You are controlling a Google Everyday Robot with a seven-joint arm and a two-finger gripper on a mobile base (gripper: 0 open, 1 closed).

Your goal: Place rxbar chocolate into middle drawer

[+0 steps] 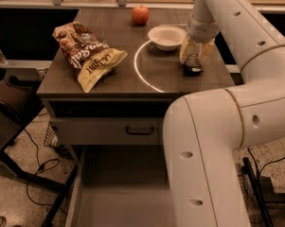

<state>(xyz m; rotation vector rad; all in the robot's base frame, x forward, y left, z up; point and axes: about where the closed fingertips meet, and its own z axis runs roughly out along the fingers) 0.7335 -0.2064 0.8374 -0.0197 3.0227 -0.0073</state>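
Observation:
The rxbar chocolate [193,65], a small black bar, lies on the right side of the dark countertop [132,79]. My gripper [195,55] hangs straight down over its far end, open, with one pale finger on each side of the bar. The bar rests on the counter. The middle drawer [78,193] is pulled out below the cabinet, its bare grey floor showing; my arm's large white link covers its right part.
A big brown-and-yellow chip bag [87,53] lies on the counter's left. A white bowl [166,36] sits just left of the gripper, with a red apple [140,15] behind it. A closed drawer front with a dark handle [139,130] is above the open drawer. Cables lie on the floor at left.

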